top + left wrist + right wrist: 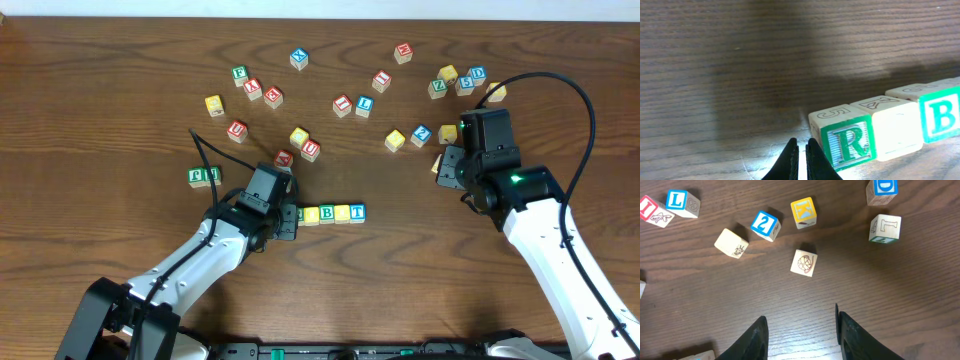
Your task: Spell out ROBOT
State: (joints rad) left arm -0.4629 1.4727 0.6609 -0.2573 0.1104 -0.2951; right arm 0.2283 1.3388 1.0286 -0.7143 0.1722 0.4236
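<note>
Left gripper (801, 145): clenched, the black fingers pressed together with nothing between them, tips low over the table just left of the row
Row (333, 213): five cubes side by side in a straight line near the table's middle, running rightward from the left gripper
R cube (847, 145): left end of the row, just beside the closed tips and outside them; whether it touched them could not be told
First yellow cube (896, 131): touching the R cube's right side, its front face washed out by glare
B cube (941, 115): next in line, green letter upright
Second yellow cube (342, 213): between the B cube and the T cube
T cube (357, 212): blue-faced, at the right end
Loose cubes (343, 105): scattered beyond the row across the far half, red, blue, green and yellow faces
Right gripper (802, 340): released, jaws apart over bare wood, well apart from the row
Ball cube (804, 262): plain face with a drawn ball, ahead of the right fingers and not between them
Table (120, 60): dark brown, with fine straight grain and a dull sheen
Far edge (300, 8): a pale strip along the top of the overhead view
Cubes: small pale wood, square, with coloured frames around printed letters
Arms (190, 265): white shells, black joints and cables
</note>
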